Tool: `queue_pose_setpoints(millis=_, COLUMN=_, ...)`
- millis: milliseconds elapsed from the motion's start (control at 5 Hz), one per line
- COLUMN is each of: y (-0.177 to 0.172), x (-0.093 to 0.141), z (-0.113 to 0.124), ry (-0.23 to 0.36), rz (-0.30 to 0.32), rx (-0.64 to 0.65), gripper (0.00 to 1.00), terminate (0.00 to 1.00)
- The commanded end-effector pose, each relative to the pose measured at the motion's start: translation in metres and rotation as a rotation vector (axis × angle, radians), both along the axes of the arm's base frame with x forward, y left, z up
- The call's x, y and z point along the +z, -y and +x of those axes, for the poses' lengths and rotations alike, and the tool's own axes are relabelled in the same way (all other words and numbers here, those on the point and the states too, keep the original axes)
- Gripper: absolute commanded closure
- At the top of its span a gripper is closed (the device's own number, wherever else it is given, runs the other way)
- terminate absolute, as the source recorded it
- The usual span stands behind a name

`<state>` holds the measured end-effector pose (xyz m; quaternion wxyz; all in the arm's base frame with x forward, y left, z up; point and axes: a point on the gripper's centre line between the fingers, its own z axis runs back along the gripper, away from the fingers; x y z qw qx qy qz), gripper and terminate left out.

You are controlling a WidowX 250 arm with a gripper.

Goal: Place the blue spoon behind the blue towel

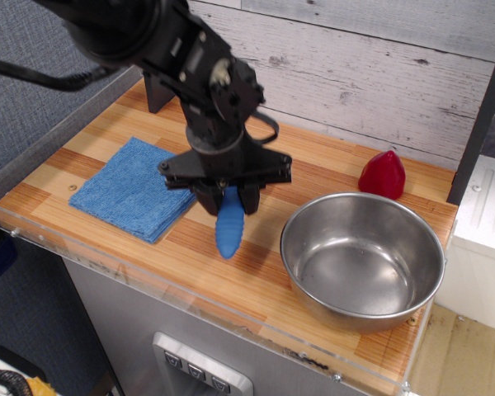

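The blue spoon (229,228) hangs handle-down from my gripper (228,198), its ribbed blue handle pointing at the wooden counter; the handle's upper end shows between the fingers. The gripper is shut on the spoon's upper end and holds it a little above the counter, just right of the blue towel (132,188). The towel lies flat and folded at the counter's left front.
A steel bowl (361,260) stands at the right front, close to the spoon. A red cone-shaped object (383,174) sits behind the bowl. The counter (256,280) has a clear plastic rim at its edges; a plank wall runs behind it.
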<state>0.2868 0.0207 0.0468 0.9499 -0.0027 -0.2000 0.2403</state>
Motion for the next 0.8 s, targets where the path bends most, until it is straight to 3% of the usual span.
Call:
queue_pose_setpoints(millis=0, y=-0.011, x=0.036, z=0.011, ry=0.117, rz=-0.049, rx=0.197, gripper=1.00, terminate=0.00)
queue_pose_setpoints(millis=600, y=-0.032, x=0.054, z=0.032, ry=0.193, rz=-0.218, rx=0.670, gripper=1.00, terminate=0.00)
